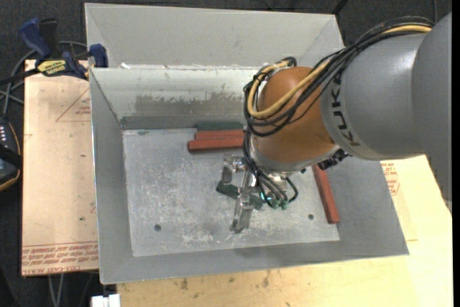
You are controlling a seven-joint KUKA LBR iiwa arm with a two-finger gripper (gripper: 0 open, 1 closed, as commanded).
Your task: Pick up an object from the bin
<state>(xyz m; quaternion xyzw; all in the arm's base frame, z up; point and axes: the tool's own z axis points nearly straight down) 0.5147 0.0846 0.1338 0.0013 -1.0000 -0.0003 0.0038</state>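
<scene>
Arm (388,104) comes in from the right. Its orange cover (287,118), w/ black + yellow cables (302,93) looped over it, hangs over the middle of the bin (165,190). Gripper (241,216) is down at the floor, roughly center and a bit toward the near side, and the tip looks like it's touching bare metal. Can't tell from this angle whether it's spread or closed.

Small dark-green piece (228,190) sits right against its left side. Tbh can't say if that's a loose item or part of the tool.

Closest things otherwise:
- a red-brown bar (215,144) lying left-right just past it on the far side
- a dark green bar (219,128) along that one's far edge, by the back wall
- a red-brown stick (325,196) off to the right, running near-far, its far end tucked under the arm
</scene>
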